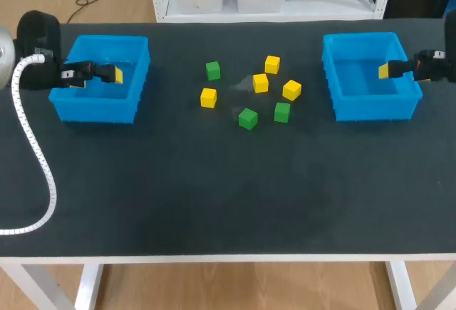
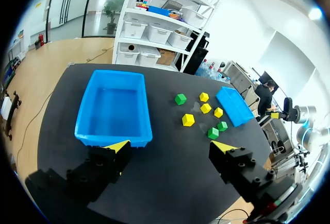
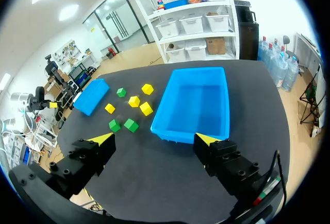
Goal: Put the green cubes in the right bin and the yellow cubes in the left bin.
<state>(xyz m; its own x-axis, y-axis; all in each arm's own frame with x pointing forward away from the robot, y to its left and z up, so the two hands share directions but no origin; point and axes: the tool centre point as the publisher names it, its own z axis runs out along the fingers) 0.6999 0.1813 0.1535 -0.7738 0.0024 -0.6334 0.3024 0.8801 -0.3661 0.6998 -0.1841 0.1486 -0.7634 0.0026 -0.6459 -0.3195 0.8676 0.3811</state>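
Currently you have four yellow cubes [image 1: 261, 83] and three green cubes [image 1: 248, 118], small smooth blocks clustered on the dark matte table [image 1: 214, 196] between two rectangular blue plastic bins. The left gripper [image 2: 170, 145] hangs over the left bin [image 1: 100, 110] and the right gripper [image 3: 154, 139] over the right bin [image 1: 374, 109], both with jaws apart and empty.

Matt black tabletop [image 1: 214, 196], smooth blue plastic bins [image 1: 96, 110]

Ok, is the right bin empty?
Empty: head and right wrist views show only bare blue floor in the right bin; all seven cubes lie outside it.
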